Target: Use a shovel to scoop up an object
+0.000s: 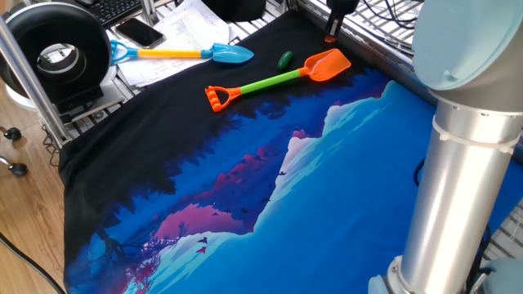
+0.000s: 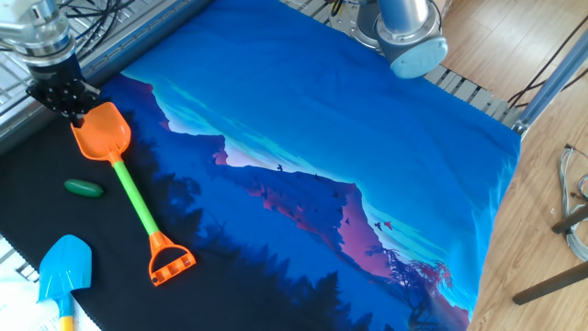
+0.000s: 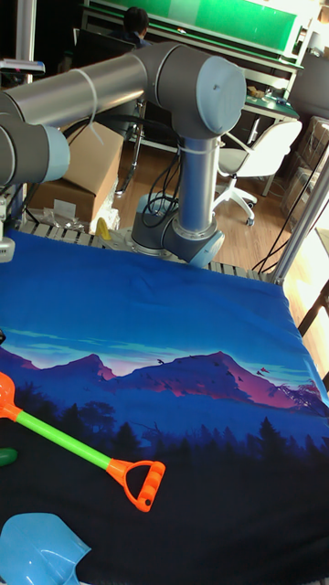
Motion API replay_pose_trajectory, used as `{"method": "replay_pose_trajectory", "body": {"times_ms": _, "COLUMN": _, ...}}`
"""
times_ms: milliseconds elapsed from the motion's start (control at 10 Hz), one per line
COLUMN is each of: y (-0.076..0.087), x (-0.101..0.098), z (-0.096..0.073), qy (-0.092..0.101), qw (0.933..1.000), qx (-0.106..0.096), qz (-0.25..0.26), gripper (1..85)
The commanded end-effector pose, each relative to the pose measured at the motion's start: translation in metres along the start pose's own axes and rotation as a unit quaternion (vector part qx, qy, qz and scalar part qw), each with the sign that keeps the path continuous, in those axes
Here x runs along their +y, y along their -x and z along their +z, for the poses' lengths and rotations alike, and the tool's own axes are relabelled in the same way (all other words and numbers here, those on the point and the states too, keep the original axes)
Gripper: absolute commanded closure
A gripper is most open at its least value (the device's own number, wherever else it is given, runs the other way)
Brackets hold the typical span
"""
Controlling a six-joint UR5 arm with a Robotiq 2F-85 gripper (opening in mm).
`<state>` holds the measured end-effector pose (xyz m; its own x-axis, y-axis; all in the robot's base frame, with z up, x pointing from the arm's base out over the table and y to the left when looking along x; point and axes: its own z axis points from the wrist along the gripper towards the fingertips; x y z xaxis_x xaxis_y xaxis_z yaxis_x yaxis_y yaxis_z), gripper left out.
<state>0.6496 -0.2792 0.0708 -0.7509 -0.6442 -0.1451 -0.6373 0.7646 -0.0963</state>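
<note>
- Jaws look pressed together on the gripper (image 2: 75, 114), hanging right at the tip of the shovel's blade, holding nothing.
- Shovel (image 2: 124, 177) lies flat on the cloth (image 2: 322, 119), orange blade toward the gripper, green shaft running back to the orange D handle.
- Green object (image 2: 84, 188) sits on the dark part of the cloth just beside the blade and shaft, not touching.
- Blue shovel (image 1: 192, 55) lies past the object, near the cloth's edge, yellow shaft over some papers (image 1: 192, 24).
- Phone (image 1: 140, 33) and a black round device (image 1: 55, 49) sit further out.
- Arm's grey base (image 3: 198, 174) stands at the opposite edge.
</note>
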Motion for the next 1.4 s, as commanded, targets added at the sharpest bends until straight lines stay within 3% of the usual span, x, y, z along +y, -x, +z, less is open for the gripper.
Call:
{"method": "replay_pose_trajectory", "body": {"times_ms": 0, "y": 0.008, "x": -0.001, "z": -0.002, "qy": -0.002, "qw": 0.9985, "qx": -0.018, "qz": -0.052, "gripper": 78.7}}
{"method": "replay_pose_trajectory", "body": {"times_ms": 200, "y": 0.005, "x": 0.004, "z": -0.002, "qy": 0.009, "qw": 0.9984, "qx": -0.012, "qz": -0.055, "gripper": 77.7}}
{"method": "replay_pose_trajectory", "body": {"times_ms": 600, "y": 0.034, "x": 0.035, "z": -0.016, "qy": 0.050, "qw": 0.9966, "qx": -0.006, "qz": -0.065, "gripper": 63.7}}
{"method": "replay_pose_trajectory", "body": {"times_ms": 700, "y": 0.050, "x": 0.043, "z": -0.019, "qy": 0.052, "qw": 0.9955, "qx": -0.014, "qz": -0.078, "gripper": 46.0}}
{"method": "replay_pose_trajectory", "body": {"times_ms": 800, "y": 0.062, "x": 0.049, "z": -0.018, "qy": 0.055, "qw": 0.9945, "qx": -0.020, "qz": -0.087, "gripper": 33.7}}
{"method": "replay_pose_trajectory", "body": {"times_ms": 1000, "y": 0.067, "x": 0.059, "z": -0.014, "qy": 0.061, "qw": 0.9915, "qx": -0.017, "qz": -0.114, "gripper": 0.7}}
{"method": "replay_pose_trajectory", "body": {"times_ms": 1300, "y": 0.067, "x": 0.062, "z": -0.011, "qy": 0.068, "qw": 0.9897, "qx": -0.011, "qz": -0.125, "gripper": 0.7}}
